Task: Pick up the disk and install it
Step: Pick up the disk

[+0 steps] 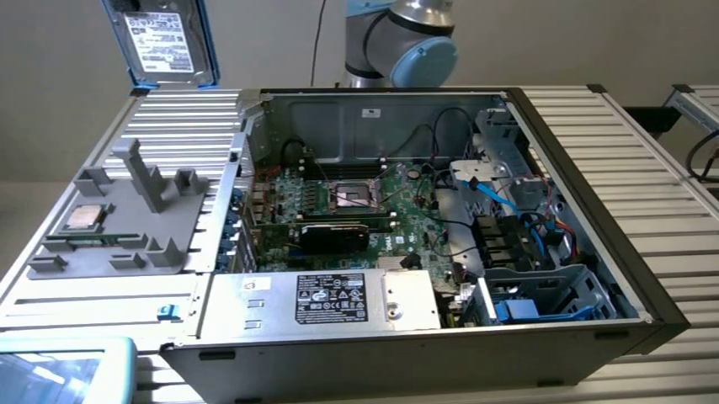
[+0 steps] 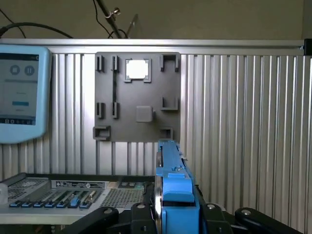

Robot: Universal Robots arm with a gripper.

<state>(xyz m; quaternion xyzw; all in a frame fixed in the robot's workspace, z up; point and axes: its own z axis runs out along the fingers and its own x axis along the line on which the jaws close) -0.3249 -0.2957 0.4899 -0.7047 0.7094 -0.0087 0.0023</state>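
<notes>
The claw (image 2: 175,222) is pinching the disk (image 2: 173,170), one black finger on each flat face. In the wrist view the blue rail edge runs straight out from between them. In the exterior view the disk (image 1: 167,42) hangs in the air at about 11 o'clock in the scene, above the far corner of the ribbed table (image 1: 641,143) and beyond the grey fixture (image 1: 124,219). It is upright, with its long axis vertical and its white label facing that camera.

The open computer case (image 1: 561,126) lies well apart from the disk, toward 4 o'clock. The blue-railed drive cage (image 1: 551,295) sits in the case's near corner at roughly 5 o'clock. My judgement is that installing depends on that diagonal gap and on the upright disk matching the cage's opening. I cannot make out which way that opening faces.
</notes>
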